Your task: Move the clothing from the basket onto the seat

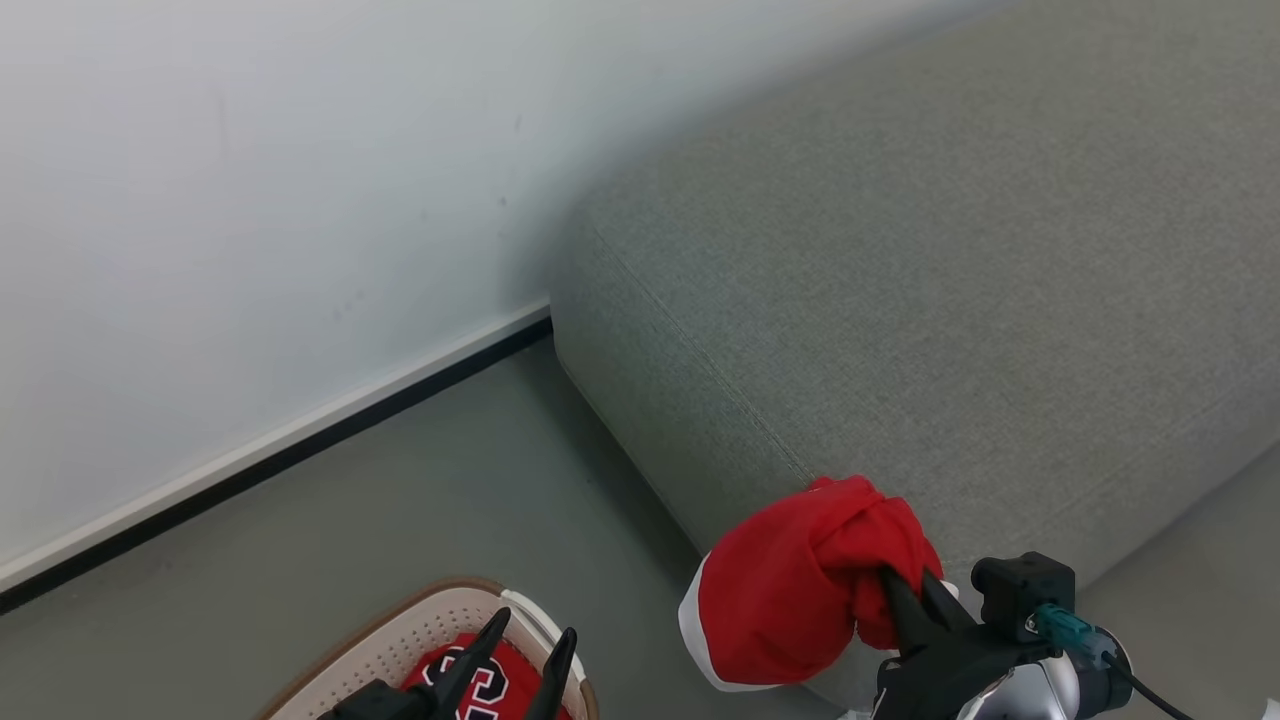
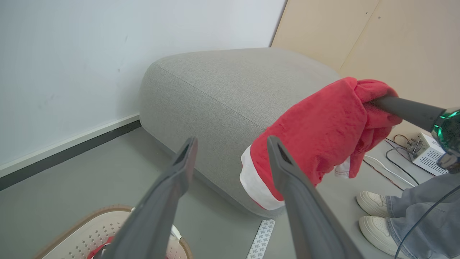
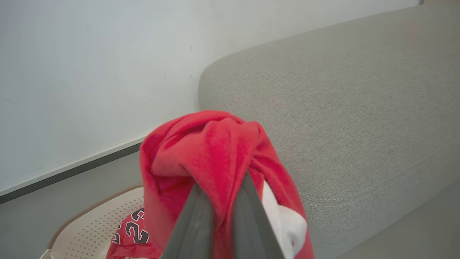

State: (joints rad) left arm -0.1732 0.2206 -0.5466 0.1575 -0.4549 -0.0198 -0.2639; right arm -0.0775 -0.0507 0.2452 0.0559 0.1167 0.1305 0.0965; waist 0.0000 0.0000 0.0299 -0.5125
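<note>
Nearest the camera, the left tool (image 1: 535,623) hangs over the basket (image 1: 400,640) with its 2 fingers spread and nothing between them. Under it, inside the basket, lies the jersey (image 1: 505,678), its black-and-white numerals showing. A little further out and to the right, the right tool (image 1: 908,588) has its 2 fingers pressed together on a bunched fold of a red garment (image 1: 780,600) with white trim. It pinches the garment near its top, so the rest sags down and to the left of the fingers, clear of the floor (image 1: 450,480) in the left wrist view. The garment hangs in front of the near corner of the seat (image 1: 950,300), its top about level with the stitched seam; I cannot tell whether the cloth touches the upholstery. The coming move turns, I judge, on this relation: the seat's top lies ahead of the right tool and to its right, higher than most of the hanging cloth. The cushion's long axis runs from that near corner toward the upper right of the head view. The right arm, much the nearer of the 2 to the seat, would need to lift and carry forward and rightward over the rounded edge before letting go. A release here would likely send the cloth down the front face. So 1 garment is in transit and 1 waits in the basket. Beyond the seat stands the pale wall (image 1: 250,200).
</note>
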